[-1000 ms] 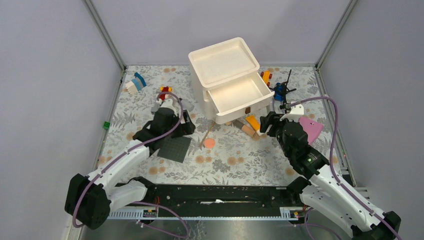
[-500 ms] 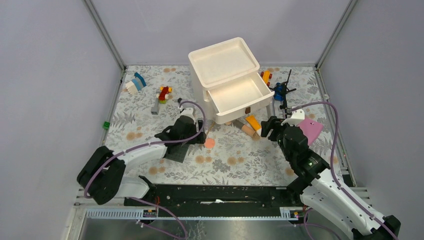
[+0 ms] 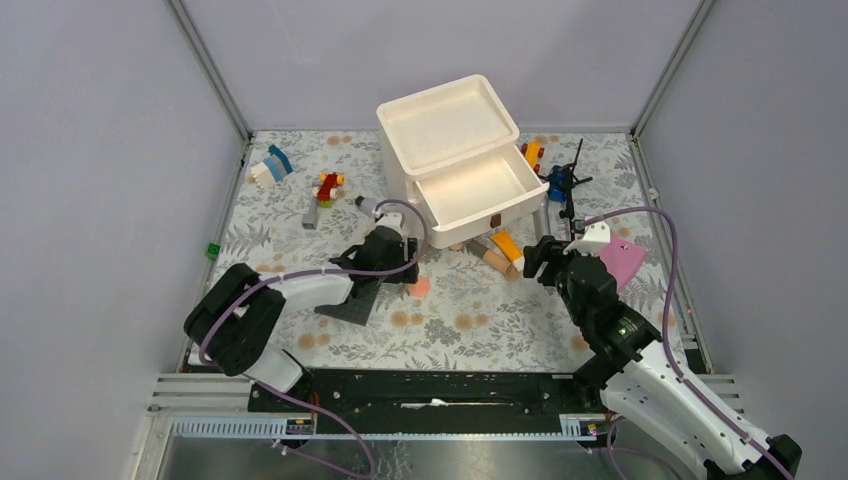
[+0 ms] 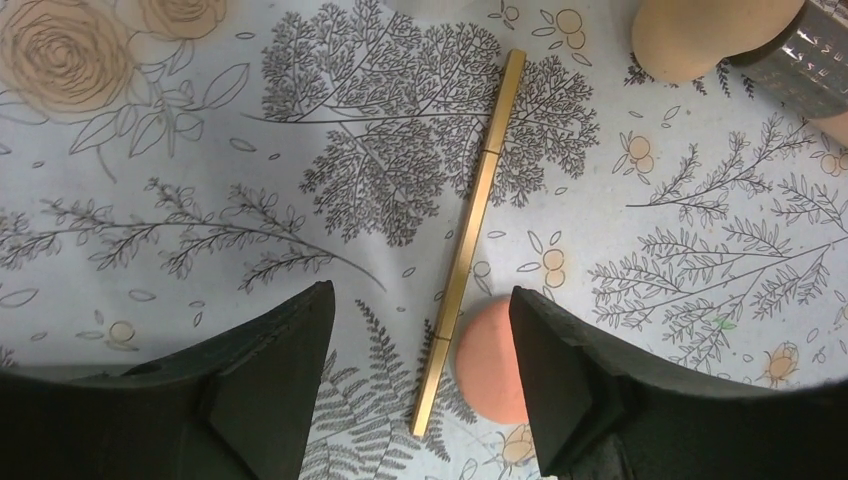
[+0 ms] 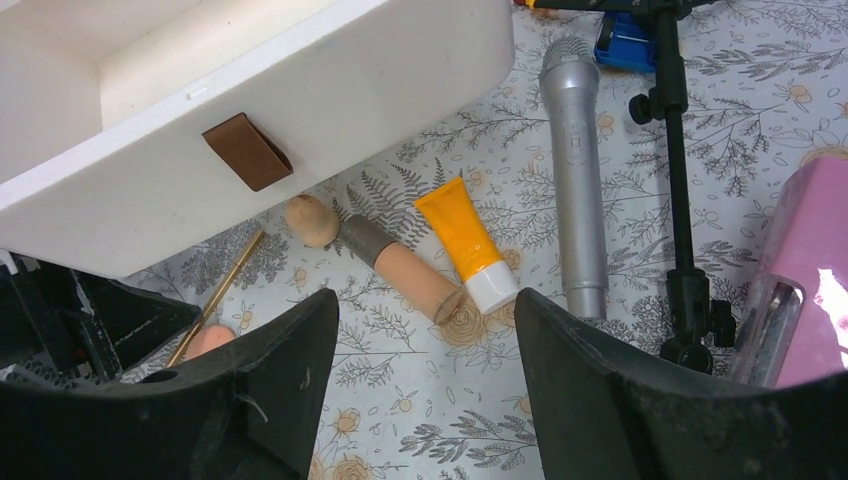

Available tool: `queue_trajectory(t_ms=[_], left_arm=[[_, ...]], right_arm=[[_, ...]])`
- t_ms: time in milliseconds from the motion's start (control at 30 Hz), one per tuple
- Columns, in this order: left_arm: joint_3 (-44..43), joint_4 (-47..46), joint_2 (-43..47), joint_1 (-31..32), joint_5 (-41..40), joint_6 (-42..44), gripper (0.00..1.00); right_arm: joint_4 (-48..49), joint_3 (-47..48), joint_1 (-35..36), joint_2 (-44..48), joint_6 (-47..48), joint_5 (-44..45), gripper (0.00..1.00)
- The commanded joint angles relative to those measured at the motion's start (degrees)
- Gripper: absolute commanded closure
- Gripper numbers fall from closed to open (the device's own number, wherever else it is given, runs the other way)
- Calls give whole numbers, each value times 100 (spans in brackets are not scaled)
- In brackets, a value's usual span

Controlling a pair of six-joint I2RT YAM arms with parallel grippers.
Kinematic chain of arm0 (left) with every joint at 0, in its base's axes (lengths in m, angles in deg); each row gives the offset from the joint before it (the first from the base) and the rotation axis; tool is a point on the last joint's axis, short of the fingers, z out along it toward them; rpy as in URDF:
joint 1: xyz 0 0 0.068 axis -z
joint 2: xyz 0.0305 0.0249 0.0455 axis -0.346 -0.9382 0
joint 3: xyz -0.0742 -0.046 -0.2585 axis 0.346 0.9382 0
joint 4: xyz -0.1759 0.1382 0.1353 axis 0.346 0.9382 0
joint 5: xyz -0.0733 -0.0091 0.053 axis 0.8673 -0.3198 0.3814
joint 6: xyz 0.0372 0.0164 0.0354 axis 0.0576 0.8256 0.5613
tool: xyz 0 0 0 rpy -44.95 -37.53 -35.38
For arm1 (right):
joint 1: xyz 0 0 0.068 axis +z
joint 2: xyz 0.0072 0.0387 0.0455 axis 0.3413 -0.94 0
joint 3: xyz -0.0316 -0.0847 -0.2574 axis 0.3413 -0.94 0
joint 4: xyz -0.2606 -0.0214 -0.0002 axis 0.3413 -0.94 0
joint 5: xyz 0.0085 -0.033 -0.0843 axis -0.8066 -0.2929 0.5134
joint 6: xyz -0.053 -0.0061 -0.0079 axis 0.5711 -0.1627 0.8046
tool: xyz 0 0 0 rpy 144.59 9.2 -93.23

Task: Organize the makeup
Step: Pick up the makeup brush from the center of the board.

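My left gripper [image 4: 418, 300] hangs open low over the mat, its jaws either side of the near end of a thin gold brush [image 4: 470, 235] and a salmon-pink disc [image 4: 492, 360], touching neither. From above, the left gripper [image 3: 403, 272] is just left of that disc [image 3: 418, 286]. My right gripper [image 5: 422, 312] is open and empty, just short of a dark-capped beige tube [image 5: 405, 270] and an orange tube [image 5: 465, 240]. A silver-grey, microphone-shaped tube [image 5: 578, 160] lies to their right. A beige egg-shaped sponge [image 5: 312, 220] rests by the drawer.
A white drawer unit [image 3: 450, 125] stands at the back with its drawer [image 3: 470, 190] pulled open and empty. A black mat [image 3: 350, 297] lies under the left arm. A pink box [image 3: 622, 258], a black stand [image 3: 570, 185] and toy bricks [image 3: 328, 187] lie around.
The left arm has swung right, off the black mat, to the pink disc and gold brush, and its jaws have narrowed a little. The right gripper has hardly moved.
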Motion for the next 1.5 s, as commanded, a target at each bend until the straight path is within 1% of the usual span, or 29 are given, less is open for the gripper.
queue_trajectory(t_ms=[0, 200, 333, 567, 633, 733, 867, 967, 1067, 1167, 1267, 1367, 1467], left_arm=[[-414, -223, -326, 103, -145, 193, 31], [-640, 132, -735, 356, -722, 314, 36], [-702, 283, -951, 494, -968, 374, 40], [-687, 453, -1140, 592, -1312, 312, 52], [-647, 575, -1133, 588, -1314, 306, 60], [-572, 585, -1120, 596, -1288, 294, 76], [-505, 633, -1011, 595, -1263, 270, 88], [-507, 815, -754, 593, -1325, 268, 95], [-551, 1099, -384, 585, -1528, 261, 98], [-708, 1563, 18, 584, -1925, 194, 100], [-840, 2087, 543, 582, -2531, -44, 100], [-910, 2397, 1126, 590, -2951, -182, 100], [-1176, 2623, 1673, 591, -3306, -38, 100]], right_arm=[[23, -53, 35, 79, -57, 195, 28], [25, -78, 35, 66, -32, 259, 26], [51, -102, 35, 67, -42, 250, 26], [62, -112, 35, 89, -27, 266, 25], [61, -125, 33, 96, -30, 261, 25], [88, -155, 31, 126, -40, 250, 25], [88, -163, 35, 153, -51, 241, 25], [86, -178, 35, 163, -45, 249, 25], [88, -173, 34, 164, -55, 241, 24], [87, -174, 35, 179, -62, 216, 24], [75, -174, 35, 218, -43, 206, 24], [64, -170, 35, 272, -21, 197, 24], [23, -162, 35, 336, 6, 205, 24]])
